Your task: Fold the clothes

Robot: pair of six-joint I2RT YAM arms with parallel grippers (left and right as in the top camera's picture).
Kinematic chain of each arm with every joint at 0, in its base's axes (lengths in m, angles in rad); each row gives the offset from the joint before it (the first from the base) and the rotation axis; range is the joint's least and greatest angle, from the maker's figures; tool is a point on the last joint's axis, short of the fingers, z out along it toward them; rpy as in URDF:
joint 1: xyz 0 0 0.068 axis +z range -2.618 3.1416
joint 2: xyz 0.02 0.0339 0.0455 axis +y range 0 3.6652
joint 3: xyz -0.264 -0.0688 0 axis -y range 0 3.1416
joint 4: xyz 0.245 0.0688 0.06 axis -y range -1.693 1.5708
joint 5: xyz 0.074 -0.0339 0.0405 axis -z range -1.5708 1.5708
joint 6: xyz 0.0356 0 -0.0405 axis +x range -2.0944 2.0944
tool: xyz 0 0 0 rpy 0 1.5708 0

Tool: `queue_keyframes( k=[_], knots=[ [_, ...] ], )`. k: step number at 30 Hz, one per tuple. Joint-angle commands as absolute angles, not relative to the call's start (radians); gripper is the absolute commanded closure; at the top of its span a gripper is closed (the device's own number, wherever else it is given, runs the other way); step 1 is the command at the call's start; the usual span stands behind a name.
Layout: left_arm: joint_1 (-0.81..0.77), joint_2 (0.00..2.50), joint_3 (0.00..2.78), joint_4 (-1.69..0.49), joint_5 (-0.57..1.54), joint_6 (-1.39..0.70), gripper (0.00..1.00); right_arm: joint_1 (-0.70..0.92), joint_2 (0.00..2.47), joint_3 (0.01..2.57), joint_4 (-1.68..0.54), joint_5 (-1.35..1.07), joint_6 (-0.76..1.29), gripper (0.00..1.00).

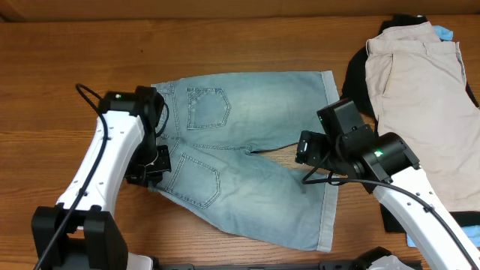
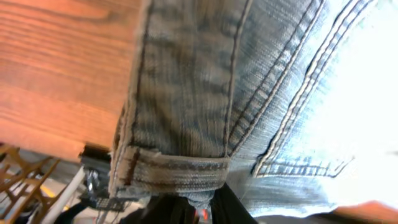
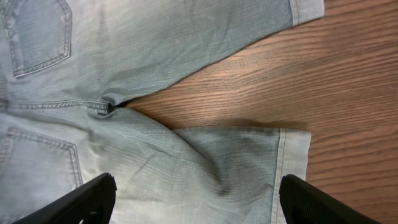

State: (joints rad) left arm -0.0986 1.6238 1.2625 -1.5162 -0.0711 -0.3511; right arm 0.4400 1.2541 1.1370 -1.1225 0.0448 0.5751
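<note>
The blue jean shorts (image 1: 240, 150) lay spread out in the middle of the wooden table (image 1: 60, 60), back side up, with the waist toward my left side and the two legs pointing to my right. I could see both back pockets (image 1: 208, 107) with their stitching, but any tag or writing on them was too small for me to read. My left pincer (image 2: 200, 210) was at the waist end, and it was squeezed tight on the thick waistband (image 2: 174, 174). The cloth there was bunched up between my dark fingers (image 2: 233, 208). My right pincer (image 3: 198, 183) hung over the near leg, by the spot where the two legs split, and its fingers were spread wide apart with nothing between them. The turned-up cuff (image 3: 292, 162) of that leg lay flat on the wood just below it. Off to my right lay some tan shorts (image 1: 420, 97) on top of a black piece of clothing (image 1: 356, 82), with a bit of something bright blue (image 1: 446, 34) peeking out at the far end. The black cloth came close to the far leg's cuff (image 1: 328, 86). A black cable (image 1: 86, 94) looped off my left arm.
</note>
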Motion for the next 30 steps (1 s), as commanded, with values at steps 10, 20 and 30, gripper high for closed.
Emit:
queue_keyframes(
  k=[10, 20, 30],
  knots=[
    [-0.132, 1.629, 1.285, -1.644, 0.033, -0.318, 0.0, 0.437, 1.265, 1.164, -1.121, 0.058, 0.571, 0.12],
    [-0.146, 1.636, 1.28, -1.259, 0.052, -0.272, 0.0, 0.437, 1.265, 1.164, -1.101, 0.059, 0.57, 0.12],
    [-0.211, 1.794, 1.277, -0.992, 0.059, -0.026, 0.0, 0.437, 1.271, 1.164, -1.093, 0.059, 0.567, 0.12]
  ],
)
